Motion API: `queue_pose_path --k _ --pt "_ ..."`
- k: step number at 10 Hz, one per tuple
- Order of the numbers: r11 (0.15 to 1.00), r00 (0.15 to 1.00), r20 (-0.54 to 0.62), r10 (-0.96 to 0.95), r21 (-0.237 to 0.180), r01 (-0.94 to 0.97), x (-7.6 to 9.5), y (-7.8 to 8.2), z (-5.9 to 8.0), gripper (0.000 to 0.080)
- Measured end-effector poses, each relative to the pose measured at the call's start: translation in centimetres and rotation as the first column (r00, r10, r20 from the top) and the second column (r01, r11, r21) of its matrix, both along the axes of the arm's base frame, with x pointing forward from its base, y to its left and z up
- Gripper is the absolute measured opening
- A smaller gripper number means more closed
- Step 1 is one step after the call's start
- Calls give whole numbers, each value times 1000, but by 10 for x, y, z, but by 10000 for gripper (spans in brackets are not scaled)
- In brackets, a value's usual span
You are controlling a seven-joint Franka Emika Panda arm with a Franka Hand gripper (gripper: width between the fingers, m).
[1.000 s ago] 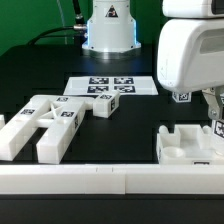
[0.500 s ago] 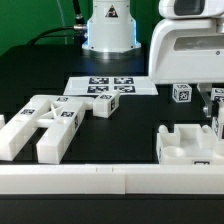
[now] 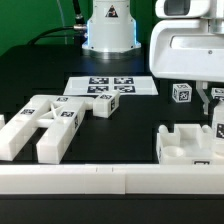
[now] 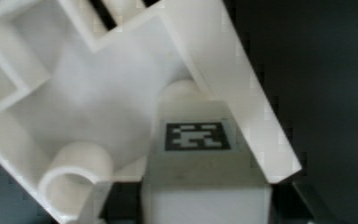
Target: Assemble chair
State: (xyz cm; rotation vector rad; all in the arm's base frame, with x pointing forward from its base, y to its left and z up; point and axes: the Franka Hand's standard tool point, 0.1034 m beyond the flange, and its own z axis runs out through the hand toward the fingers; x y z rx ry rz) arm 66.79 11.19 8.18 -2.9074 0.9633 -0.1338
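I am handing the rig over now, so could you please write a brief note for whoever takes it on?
Gripper: at the slotted panel on the exterior view's right, its tagged bar between the jaws; whether it grips is unclear.
Parts: crossed piece on the left, block beside the marker board.
Done: tagged bar set in the panel's corner socket.
Left: screwing that bar tight, every other join.

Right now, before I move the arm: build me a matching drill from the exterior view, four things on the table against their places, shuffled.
Things:
1. marker board
2. tagged cube
3. cross-braced panel
4. notched block

Places:
a. exterior view's left, near
b. exterior view's right, near
c. middle, far
d. exterior view's right, far

Pairs: 1-c, 2-d, 3-a, 4-b.
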Motion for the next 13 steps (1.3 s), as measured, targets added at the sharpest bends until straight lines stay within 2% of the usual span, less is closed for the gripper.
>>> queue_pose_path --k 3,5,6,7,9,11,13 --pt "998 998 -2 -57 8 57 0 0 0 291" --pt "1000 1000 -1 -5 3 5 0 0 0 561" --pt "998 998 2 61 -6 -61 0 0 0 561" --pt "979 979 6 203 -26 -202 0 0 0 633" --pt "892 893 4 449 -66 -448 0 1 -1 645" --pt "802 805 -1 593 -82 -591 -1 5 -1 648" --pt "662 667 -14 745 -105 -742 -1 4 -1 649"
